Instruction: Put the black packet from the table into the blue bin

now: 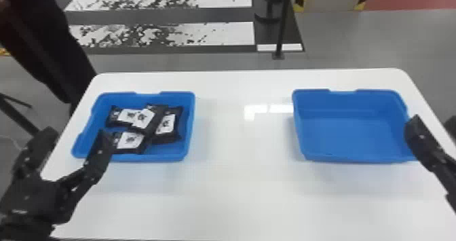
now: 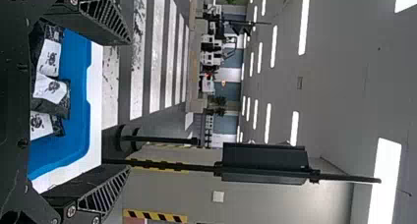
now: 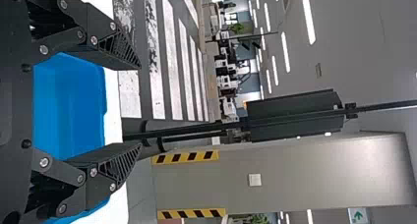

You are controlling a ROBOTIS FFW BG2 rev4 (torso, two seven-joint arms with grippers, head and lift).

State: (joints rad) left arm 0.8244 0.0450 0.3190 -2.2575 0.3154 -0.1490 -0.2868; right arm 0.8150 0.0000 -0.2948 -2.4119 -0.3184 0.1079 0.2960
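Observation:
Several black packets [image 1: 144,119] with white labels lie heaped inside the left blue bin [image 1: 190,121]; some of the same packets [image 2: 51,89] show in the left wrist view. My left gripper [image 1: 77,131] is open at that bin's left front corner, one finger over the nearest packet's left end. In the left wrist view, the left gripper [image 2: 130,104] has its fingers wide apart, nothing between them. At the right side of the other blue bin [image 1: 349,131] is my right gripper [image 1: 434,121]. The right wrist view shows the right gripper [image 3: 140,106] open, holding nothing.
The white table [image 1: 237,189] carries both bins, with a wide stretch of tabletop between them and in front of them. Beyond its far edge, a black stand [image 1: 281,30] rises from the floor.

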